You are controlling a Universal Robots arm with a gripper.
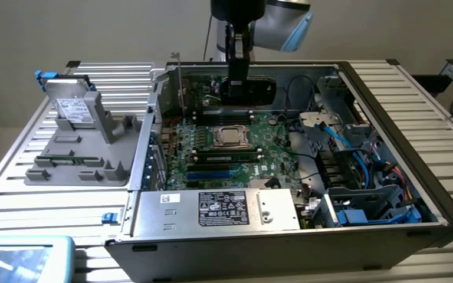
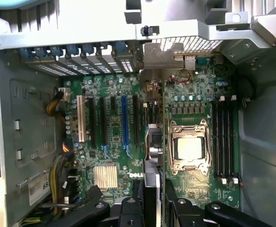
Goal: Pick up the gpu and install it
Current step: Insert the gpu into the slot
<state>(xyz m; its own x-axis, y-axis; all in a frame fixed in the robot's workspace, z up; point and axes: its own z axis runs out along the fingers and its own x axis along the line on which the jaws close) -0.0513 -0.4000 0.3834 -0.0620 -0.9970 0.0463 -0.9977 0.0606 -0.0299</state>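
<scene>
My end effector point(image 2: 153, 210) is clamped on the gpu point(image 2: 152, 146), the thin card held edge-on between its fingers. I judge it is kept upright so its lower edge faces a slot. Directly beneath lies the green motherboard point(image 2: 114, 137) with long, narrow expansion slots point(image 2: 124, 118) — white, black, blue — inside the grey sheet-metal case point(image 2: 29, 123) on the ribbed bench point(image 1: 22, 194).

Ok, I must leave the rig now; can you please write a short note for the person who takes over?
Pincer: shut on the gpu, with the card held on edge.
Where: over the motherboard inside the open computer case, beside the processor socket.
Done: the gpu is picked up and is inside the case.
Left: seating it in a slot. I cannot tell whether it touches one yet.
</scene>
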